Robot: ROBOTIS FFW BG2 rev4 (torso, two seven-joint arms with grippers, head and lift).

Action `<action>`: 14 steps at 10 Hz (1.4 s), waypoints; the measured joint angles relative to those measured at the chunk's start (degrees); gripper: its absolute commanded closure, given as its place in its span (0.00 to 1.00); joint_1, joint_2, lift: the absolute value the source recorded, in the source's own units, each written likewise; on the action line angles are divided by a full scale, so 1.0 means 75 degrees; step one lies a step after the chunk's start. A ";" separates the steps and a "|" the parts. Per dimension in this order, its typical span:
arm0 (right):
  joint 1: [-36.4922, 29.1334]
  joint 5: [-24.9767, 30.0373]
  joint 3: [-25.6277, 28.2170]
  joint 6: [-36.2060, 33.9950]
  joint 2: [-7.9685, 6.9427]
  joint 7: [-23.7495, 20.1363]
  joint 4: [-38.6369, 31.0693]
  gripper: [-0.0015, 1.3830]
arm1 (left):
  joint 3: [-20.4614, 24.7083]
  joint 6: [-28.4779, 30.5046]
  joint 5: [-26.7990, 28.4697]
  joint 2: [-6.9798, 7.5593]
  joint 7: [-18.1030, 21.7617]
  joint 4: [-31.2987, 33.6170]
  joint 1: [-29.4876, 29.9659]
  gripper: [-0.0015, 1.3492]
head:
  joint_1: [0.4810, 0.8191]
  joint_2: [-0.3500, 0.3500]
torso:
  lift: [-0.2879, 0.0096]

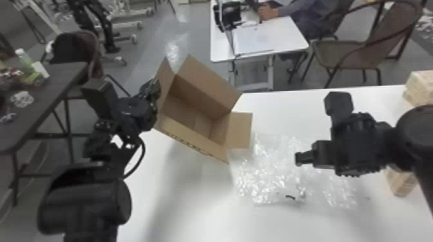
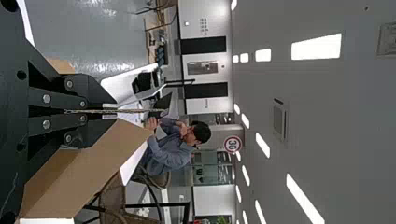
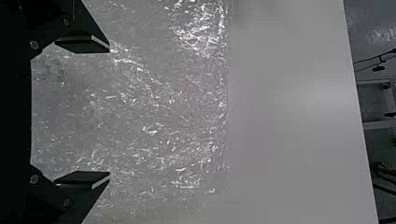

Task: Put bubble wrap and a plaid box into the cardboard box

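Over bubble wrap [image 1: 269, 170], right gripper [image 1: 323, 159] spread, per wrist view; left gripper [image 1: 156, 86] clamps flap [image 1: 165, 73].

Far beige box [image 1: 419, 87] — cut off

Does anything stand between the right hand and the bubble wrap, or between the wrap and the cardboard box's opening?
Nothing visible stands between the right hand and the bubble wrap. On the way to the cardboard box, its splayed flap juts out.
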State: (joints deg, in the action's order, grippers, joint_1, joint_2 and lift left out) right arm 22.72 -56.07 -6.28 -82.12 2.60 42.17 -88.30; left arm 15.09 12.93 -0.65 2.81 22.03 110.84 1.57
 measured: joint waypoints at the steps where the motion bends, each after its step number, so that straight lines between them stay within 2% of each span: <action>1: 0.0041 0.0023 -0.0025 0.0063 0.0024 -0.0146 0.0217 0.23 | -0.0003 -0.0041 -0.0012 0.0000 -0.0026 -0.0010 0.0014 0.90 | 0.63 0.80 | 0.61; 2: 0.0064 0.0196 -0.0072 0.0235 0.0047 -0.0663 0.0467 0.23 | 0.0011 -0.0095 -0.0039 0.0000 -0.0050 -0.0010 0.0042 0.90 | 0.63 0.81 | 0.61; 4: 0.0179 0.0569 -0.0299 0.0536 0.0056 -0.1174 0.0946 0.27 | 0.0037 -0.0202 -0.0086 0.0000 -0.0083 -0.0004 0.0068 0.90 | 0.63 0.82 | 0.61; 7: 0.0181 0.1378 -0.0414 0.0887 0.0032 -0.2362 0.1280 0.69 | 0.0060 -0.0311 -0.0106 -0.0010 -0.0144 -0.0011 0.0116 0.90 | 0.63 0.83 | 0.61; 8: 0.0109 0.1449 -0.0416 0.0991 0.0050 -0.2609 0.1247 0.76 | 0.0084 -0.0349 -0.0140 -0.0012 -0.0176 -0.0012 0.0171 0.90 | 0.63 0.84 | 0.61; 14: -0.0628 0.1234 0.0061 0.1062 0.0080 -0.2740 -0.0955 0.76 | 0.0120 -0.0364 -0.0194 -0.0023 -0.0207 -0.0002 0.0291 0.90 | 0.62 0.85 | 0.61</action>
State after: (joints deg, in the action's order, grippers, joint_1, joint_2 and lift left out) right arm 18.01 -46.81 -5.83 -74.15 3.20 21.62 -95.46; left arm 15.99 10.20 -2.11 2.64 20.48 110.82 3.76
